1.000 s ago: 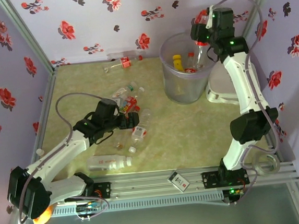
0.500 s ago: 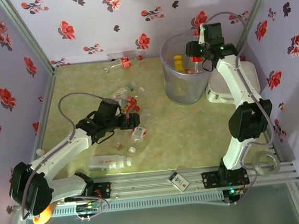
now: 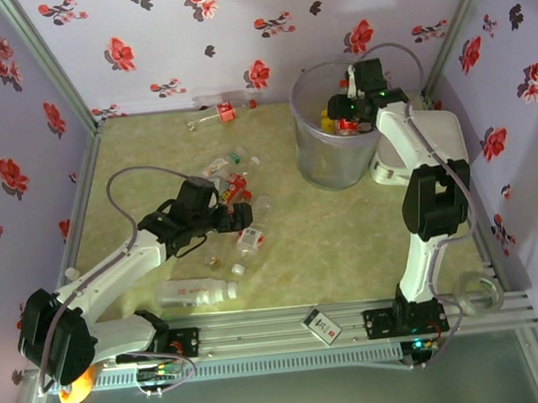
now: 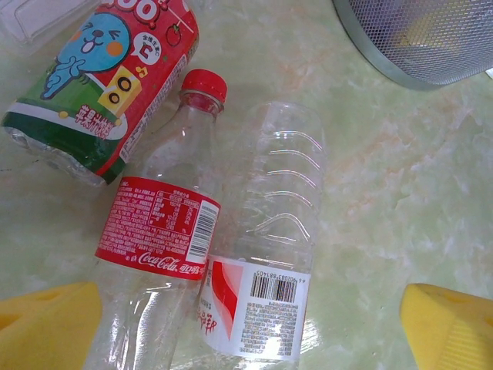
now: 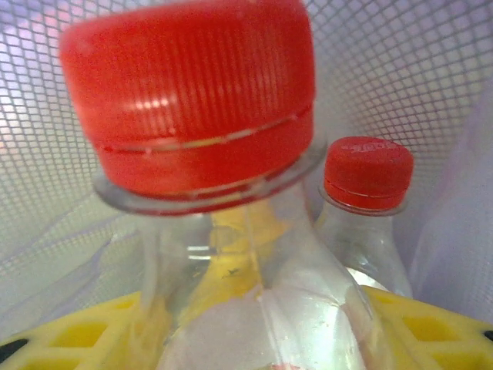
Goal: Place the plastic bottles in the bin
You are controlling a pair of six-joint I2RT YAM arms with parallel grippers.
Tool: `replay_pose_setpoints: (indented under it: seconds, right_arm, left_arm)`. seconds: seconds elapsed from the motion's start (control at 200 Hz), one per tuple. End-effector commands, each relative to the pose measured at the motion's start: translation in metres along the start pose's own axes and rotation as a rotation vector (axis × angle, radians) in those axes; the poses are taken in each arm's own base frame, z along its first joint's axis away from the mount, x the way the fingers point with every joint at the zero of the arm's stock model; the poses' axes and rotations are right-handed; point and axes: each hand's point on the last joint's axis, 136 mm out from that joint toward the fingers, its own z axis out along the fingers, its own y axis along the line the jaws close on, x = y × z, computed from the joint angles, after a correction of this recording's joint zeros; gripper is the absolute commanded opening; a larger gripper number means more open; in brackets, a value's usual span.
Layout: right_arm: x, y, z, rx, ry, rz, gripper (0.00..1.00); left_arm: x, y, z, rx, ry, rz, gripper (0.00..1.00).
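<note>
White arm links [image 3: 115,271], black joint housings [image 3: 436,208], thin grey looping cables [image 3: 144,169], yellow grid-moulded claw fingers [image 5: 69,335]

Three walls close in the space: a back wall [image 3: 235,25], a left wall [image 3: 9,139] and a right wall [image 3: 528,141], all papered in pale lilac with scattered red and dark flowers. Slanting metal posts [image 3: 41,56] mark the two far corners. The desk [image 3: 329,243] has a pale green, marbled top with a soft sheen, which looks cream and green up close [image 4: 400,193]. A ribbed aluminium rail [image 3: 262,332] runs along its near edge, with a plain grey strip [image 3: 267,400] below. The light is even and gives only soft shadows.
</note>
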Motion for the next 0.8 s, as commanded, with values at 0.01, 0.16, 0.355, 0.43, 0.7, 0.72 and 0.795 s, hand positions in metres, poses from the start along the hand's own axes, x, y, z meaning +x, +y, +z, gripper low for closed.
replay_pose_setpoints:
  seconds: [0.01,0.16,0.355,0.43,0.7,0.72,0.795]
  right_arm:
    - [0.014,-0.006,0.012,0.013,0.057,0.009,0.65]
    - [0.010,-0.006,0.012,0.017,0.061,0.008,0.80]
    - [-0.005,-0.003,-0.003,0.019,0.029,-0.002,0.89]
    - [-0.012,-0.001,-0.013,0.016,0.011,-0.006,0.93]
    - [-0.031,0.011,-0.045,-0.008,-0.053,-0.016,0.86]
    - [-0.029,0.010,-0.044,-0.008,-0.049,-0.017,0.84]
    - [-0.025,0.011,-0.037,-0.004,-0.032,-0.024,0.76]
  left_arm:
    - [-0.002,0.002,0.001,-0.005,0.000,-0.021,1.00]
    - [0.000,0.003,0.001,-0.008,0.005,-0.021,1.00]
    - [0.001,0.005,-0.001,-0.012,-0.002,-0.025,1.00]
    - [0.001,0.007,-0.002,-0.017,-0.002,-0.028,1.00]
    - [0.005,0.013,0.002,-0.033,0.011,-0.040,1.00]
    - [0.005,0.014,0.002,-0.035,0.014,-0.040,1.00]
    - [0.006,0.015,0.002,-0.044,0.018,-0.039,1.00]
